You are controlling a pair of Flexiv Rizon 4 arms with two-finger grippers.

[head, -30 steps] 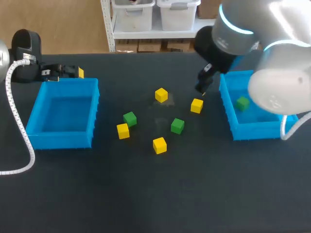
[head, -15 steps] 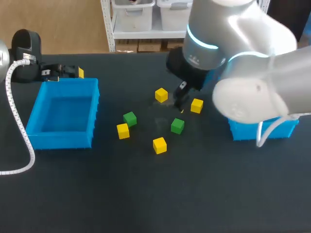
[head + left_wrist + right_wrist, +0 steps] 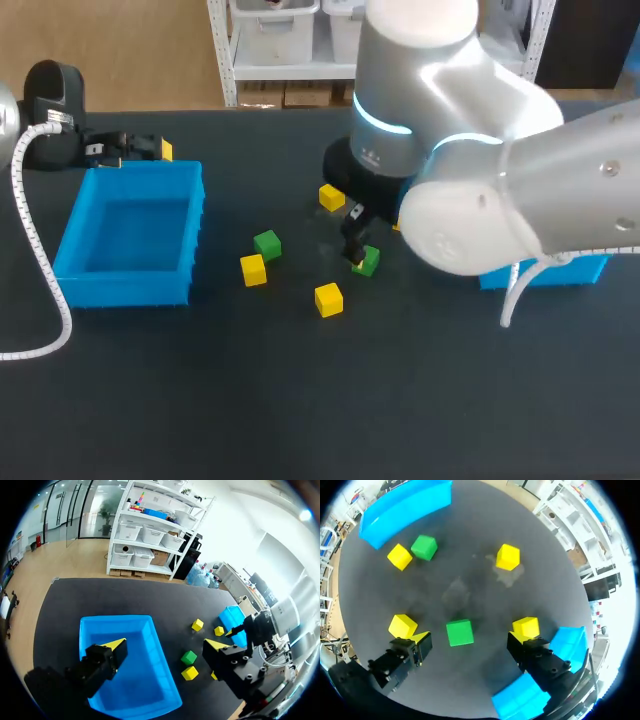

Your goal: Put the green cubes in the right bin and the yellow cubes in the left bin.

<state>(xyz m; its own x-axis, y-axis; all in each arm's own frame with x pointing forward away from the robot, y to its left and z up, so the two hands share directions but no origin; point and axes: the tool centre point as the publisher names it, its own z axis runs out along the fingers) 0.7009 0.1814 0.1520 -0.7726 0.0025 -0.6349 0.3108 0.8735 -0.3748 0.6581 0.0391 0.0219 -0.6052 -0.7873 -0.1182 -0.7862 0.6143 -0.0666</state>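
My right gripper (image 3: 468,639) hangs open low over the table's middle, and a green cube (image 3: 459,632) (image 3: 368,263) lies between its fingers, untouched. Yellow cubes (image 3: 402,625) (image 3: 525,627) lie close beside each fingertip. Farther ahead are a second green cube (image 3: 424,547) (image 3: 266,243) and two more yellow cubes (image 3: 399,556) (image 3: 508,557). My right arm (image 3: 450,170) hides most of the right bin (image 3: 545,272). The left bin (image 3: 130,235) holds nothing. My left gripper (image 3: 165,645) (image 3: 130,148) stays open behind and above the left bin (image 3: 132,680).
A white cable (image 3: 35,250) curls along the table's left side past the left bin. The yellow cube by my right finger is hidden under the arm in the head view. Bare dark table lies along the front edge.
My right arm has swung left from the right bin to the middle and come down over the green cube. The left arm and all the cubes have stayed where they were.
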